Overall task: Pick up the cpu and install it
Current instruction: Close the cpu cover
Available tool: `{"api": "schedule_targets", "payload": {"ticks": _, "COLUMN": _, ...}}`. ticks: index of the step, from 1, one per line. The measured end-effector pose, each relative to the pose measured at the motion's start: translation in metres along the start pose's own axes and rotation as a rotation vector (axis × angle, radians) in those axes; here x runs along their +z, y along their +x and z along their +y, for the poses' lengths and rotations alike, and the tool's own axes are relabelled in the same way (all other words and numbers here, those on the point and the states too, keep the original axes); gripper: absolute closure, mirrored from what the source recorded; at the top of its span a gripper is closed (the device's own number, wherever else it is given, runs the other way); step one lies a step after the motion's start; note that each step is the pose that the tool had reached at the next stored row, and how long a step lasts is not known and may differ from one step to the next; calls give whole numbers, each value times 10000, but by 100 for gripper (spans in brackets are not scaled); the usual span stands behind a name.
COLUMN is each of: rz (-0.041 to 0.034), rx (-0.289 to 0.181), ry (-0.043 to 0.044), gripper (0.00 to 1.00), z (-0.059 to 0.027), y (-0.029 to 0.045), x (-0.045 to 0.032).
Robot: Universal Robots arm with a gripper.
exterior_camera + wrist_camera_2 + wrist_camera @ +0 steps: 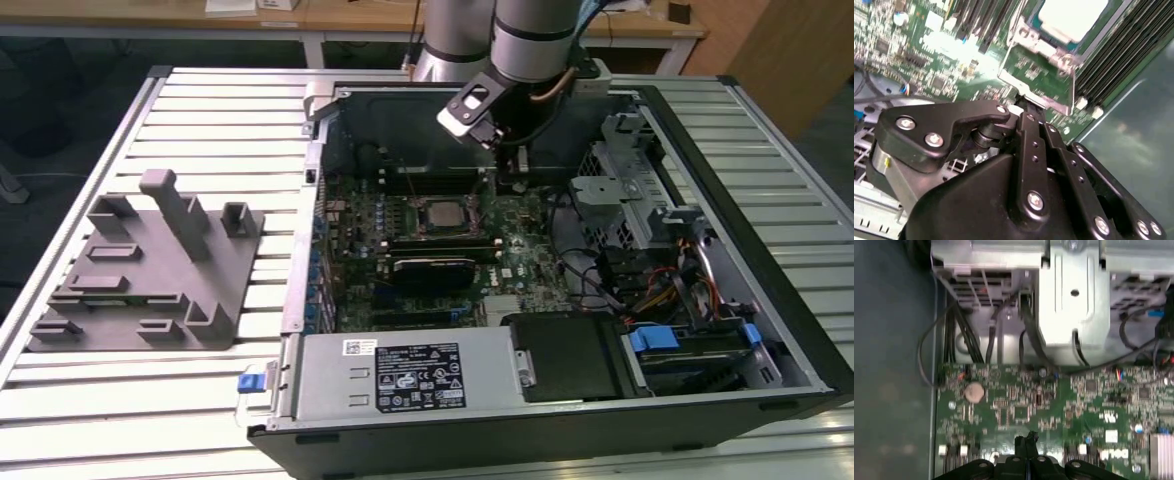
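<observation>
Inside the open case (387, 130), the cpu (441, 212) sits in its socket between memory slots (434, 243) — end effector (1026, 441) clenched, empty, above the board just beside; cables (961, 335) crowd nearby — fingertips partly cut off.

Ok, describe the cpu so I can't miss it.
Look inside the open computer case on the slatted table, at the green motherboard on its floor. The cpu sits mid-board between rows of long black slots. It is the one flat square with a shiny silver top.
</observation>
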State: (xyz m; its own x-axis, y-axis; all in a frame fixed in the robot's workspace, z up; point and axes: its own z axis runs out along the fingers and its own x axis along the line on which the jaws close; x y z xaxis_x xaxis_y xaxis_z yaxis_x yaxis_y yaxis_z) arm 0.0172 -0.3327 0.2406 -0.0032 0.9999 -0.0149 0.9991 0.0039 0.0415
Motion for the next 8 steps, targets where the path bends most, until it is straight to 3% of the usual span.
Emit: {"api": "schedule_targets", "payload": {"ticks": 8, "rz": 0, "rx": 0, "ry": 0, "gripper": 89, "z": -274, "y": 1, "x": -1}}
